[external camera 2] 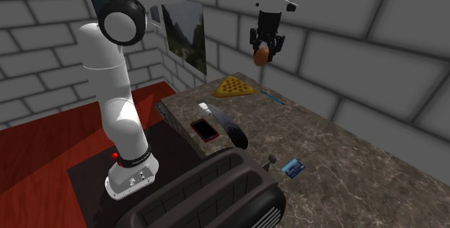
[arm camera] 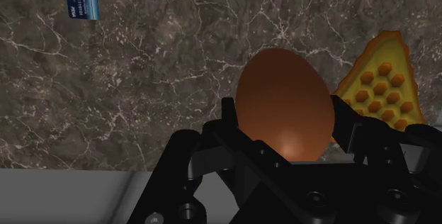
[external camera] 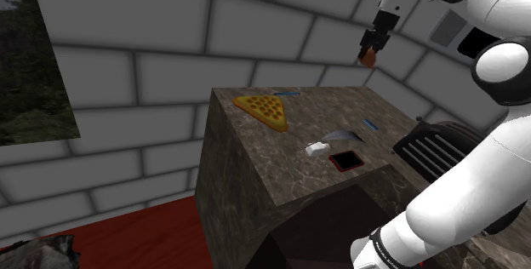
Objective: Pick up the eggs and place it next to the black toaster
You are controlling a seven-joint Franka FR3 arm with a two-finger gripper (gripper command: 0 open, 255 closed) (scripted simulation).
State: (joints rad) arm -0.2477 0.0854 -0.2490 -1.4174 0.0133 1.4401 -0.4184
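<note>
A brown egg (arm camera: 285, 105) is clasped between the black fingers of my gripper (arm camera: 283, 127), which is shut on it. The gripper (external camera 2: 264, 49) hangs high above the marble counter (external camera 2: 339, 136) with the egg (external camera 2: 261, 56) at its tip, near the brick wall. In the shoulder view the gripper (external camera: 370, 54) holds the egg (external camera: 369, 57) above the counter's far corner. The black toaster (external camera 2: 216, 194) stands at the near end of the counter in the second exterior view, far from the gripper. It appears as a dark slotted body (external camera: 434, 150) behind my arm in the shoulder view.
On the counter lie a yellow triangular piece with holes (external camera 2: 232, 86), a red-framed phone (external camera 2: 204, 128), a small white block (external camera: 316, 148), a dark curved item (external camera 2: 232, 128), a blue pen (external camera 2: 272, 97) and a blue card (external camera 2: 291, 167). Brick walls (external camera: 170, 71) close off the far sides.
</note>
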